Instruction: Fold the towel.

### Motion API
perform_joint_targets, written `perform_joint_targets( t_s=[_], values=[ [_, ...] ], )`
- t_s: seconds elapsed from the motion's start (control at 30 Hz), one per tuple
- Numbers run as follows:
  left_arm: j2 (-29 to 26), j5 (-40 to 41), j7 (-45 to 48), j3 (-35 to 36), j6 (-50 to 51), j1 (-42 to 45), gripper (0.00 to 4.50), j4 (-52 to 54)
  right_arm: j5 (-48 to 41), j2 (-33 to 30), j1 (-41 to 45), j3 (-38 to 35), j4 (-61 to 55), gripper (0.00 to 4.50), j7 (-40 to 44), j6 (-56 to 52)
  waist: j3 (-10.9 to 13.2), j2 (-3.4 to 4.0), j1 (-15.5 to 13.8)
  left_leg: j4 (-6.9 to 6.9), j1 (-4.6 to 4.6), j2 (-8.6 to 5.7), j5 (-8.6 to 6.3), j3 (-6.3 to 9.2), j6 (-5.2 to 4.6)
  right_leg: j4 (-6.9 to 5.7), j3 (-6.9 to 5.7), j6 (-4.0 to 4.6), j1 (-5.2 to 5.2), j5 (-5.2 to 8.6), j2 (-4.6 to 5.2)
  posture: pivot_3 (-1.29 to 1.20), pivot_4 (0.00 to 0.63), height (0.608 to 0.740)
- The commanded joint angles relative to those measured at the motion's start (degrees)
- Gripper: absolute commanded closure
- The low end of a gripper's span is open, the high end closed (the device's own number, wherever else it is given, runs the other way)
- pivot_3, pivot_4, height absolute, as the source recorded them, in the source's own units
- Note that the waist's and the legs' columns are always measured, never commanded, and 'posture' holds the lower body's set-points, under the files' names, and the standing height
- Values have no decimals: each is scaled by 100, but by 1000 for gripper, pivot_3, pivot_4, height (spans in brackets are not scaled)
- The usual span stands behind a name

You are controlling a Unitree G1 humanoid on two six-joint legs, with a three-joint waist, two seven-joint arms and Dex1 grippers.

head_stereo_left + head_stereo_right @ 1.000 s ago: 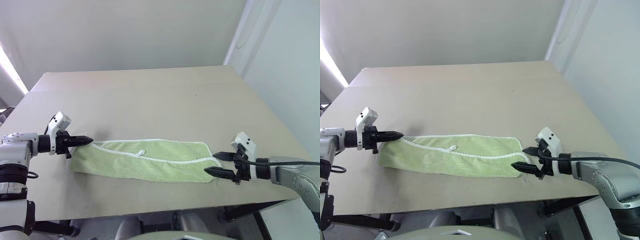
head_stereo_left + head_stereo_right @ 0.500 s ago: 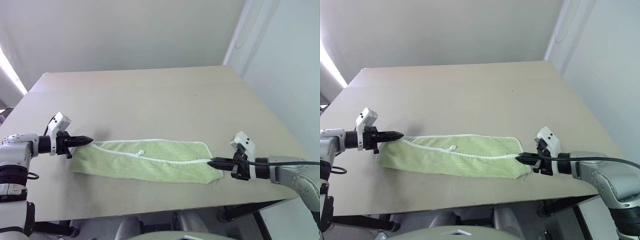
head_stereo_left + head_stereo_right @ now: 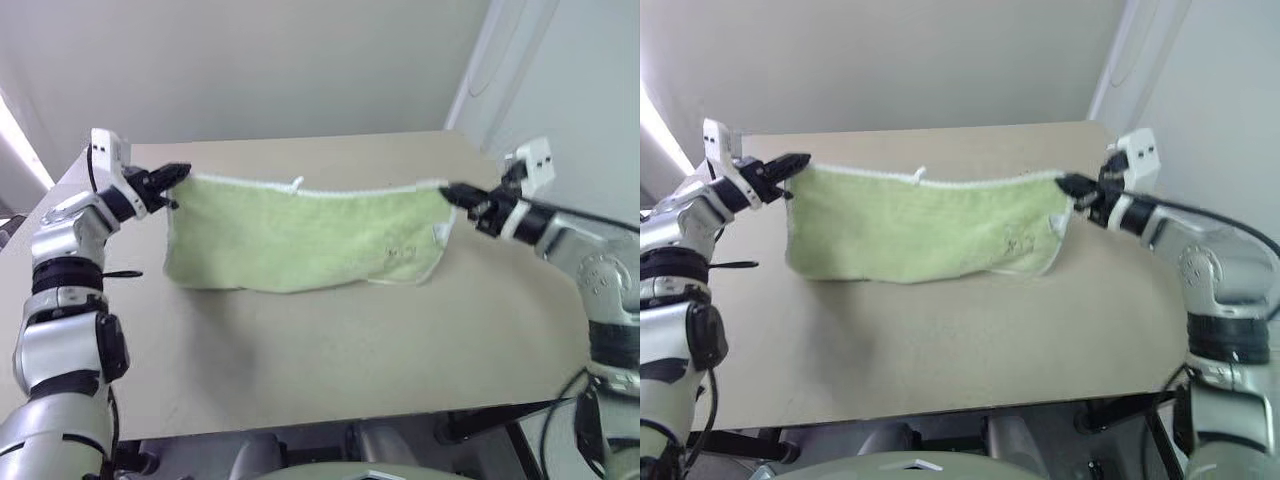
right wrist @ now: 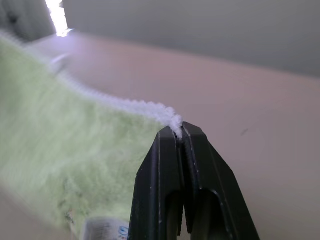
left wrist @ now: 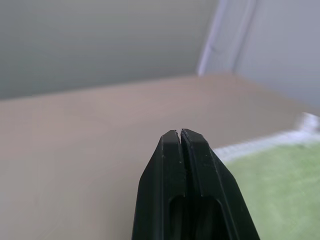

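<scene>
The towel (image 3: 300, 235), light lime-green with white trim, hangs stretched between my two grippers above the table (image 3: 330, 350). Its lower edge sags close to the tabletop. A small white loop (image 3: 297, 183) sticks up from the top edge, and a dark logo (image 3: 400, 252) shows near the right end. My left gripper (image 3: 181, 174) is shut on the top left corner. My right gripper (image 3: 446, 190) is shut on the top right corner, and the white trim (image 4: 172, 119) is pinched at its tips. In the left wrist view the fingers (image 5: 195, 150) are pressed together beside the towel (image 5: 280, 175).
The tan table stretches on behind the towel to a grey wall (image 3: 250, 60). Its front edge (image 3: 330, 425) is near me and its right edge (image 3: 560, 300) runs close to a white wall. Bare tabletop lies in front of the towel.
My right gripper shut on the towel's right corner. Both grippers then rose and moved forward, lifting the towel off the table so that it hangs spread out.
</scene>
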State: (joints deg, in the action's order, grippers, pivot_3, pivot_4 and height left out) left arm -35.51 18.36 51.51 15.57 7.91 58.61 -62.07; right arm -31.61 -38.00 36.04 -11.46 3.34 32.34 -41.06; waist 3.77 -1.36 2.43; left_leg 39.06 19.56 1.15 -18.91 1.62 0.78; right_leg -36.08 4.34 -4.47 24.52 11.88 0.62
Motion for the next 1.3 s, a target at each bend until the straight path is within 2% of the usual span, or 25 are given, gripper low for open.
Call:
perform_joint_targets(
  t_s=[0.03,0.13,0.27,0.37,0.5,0.6,0.77,0.93,1.07,1.17,1.3],
  values=[
    [191,-219,-835,104,-845,824,4500,-535,565,167,815,19,897,4447,-230,926,1,0,-1,-1,6,-3,0,1,0,4,0,-1,3,-1,2,0,0,712],
    [295,-539,-1452,-7,-1486,1339,4500,-939,776,307,1577,-79,1871,4447,-323,1509,1,0,17,-1,16,-8,0,1,0,9,3,-7,11,-1,6,0,0,712],
    [134,-726,-1319,-7,-1855,1740,4500,-1146,856,186,1898,-90,2245,4447,28,1842,0,5,29,-12,45,-9,-1,0,-1,4,9,-12,45,1,4,0,0,712],
    [-69,-835,-847,-56,-1953,1721,4500,-1160,752,10,1514,-99,1854,4447,468,1703,-2,11,24,-13,80,-9,-1,0,-1,-6,9,-11,85,0,4,0,0,712],
    [-310,-705,581,-54,-1603,1269,4500,-1025,389,-232,475,-69,663,4447,1070,1118,-2,14,17,-14,84,-10,-1,2,-2,-3,6,-12,84,1,5,0,0,712],
    [-612,-682,1845,-184,-1337,347,4500,-683,-450,-398,-643,-229,-806,4447,1437,142,-7,31,24,-5,80,-12,-1,0,-2,-12,8,-13,82,3,7,0,0,712],
    [-962,-554,2692,-270,-987,-1265,4500,545,-1197,-794,-2240,-400,-2380,4447,1918,-472,-6,32,46,5,77,-4,0,5,-3,-28,7,-4,85,7,-2,0,0,712],
    [-1255,-54,2705,107,-184,-2844,4500,2232,-1501,-1072,-3382,-692,-3074,4447,2128,-642,-5,18,5,20,57,-3,0,1,-2,-22,9,5,46,21,3,0,0,712],
    [-1454,241,2565,382,352,-3831,4500,3210,-1714,-1133,-3816,-949,-3268,4447,2130,-726,-4,15,4,19,-26,7,0,-3,-1,-13,8,5,-22,26,4,0,0,712],
    [-1679,415,2579,631,603,-4489,4500,3625,-1707,-1242,-4320,-1099,-3479,4447,2265,-700,-4,15,11,17,-30,21,-1,-3,0,-11,-1,6,-24,27,-1,0,0,712],
    [-1992,516,2629,792,746,-4900,4500,3821,-1446,-1412,-4865,-1004,-3702,4447,2450,-459,-3,15,7,9,-24,25,-1,-3,0,-10,-9,9,-10,28,-6,0,0,712]
  ],
)
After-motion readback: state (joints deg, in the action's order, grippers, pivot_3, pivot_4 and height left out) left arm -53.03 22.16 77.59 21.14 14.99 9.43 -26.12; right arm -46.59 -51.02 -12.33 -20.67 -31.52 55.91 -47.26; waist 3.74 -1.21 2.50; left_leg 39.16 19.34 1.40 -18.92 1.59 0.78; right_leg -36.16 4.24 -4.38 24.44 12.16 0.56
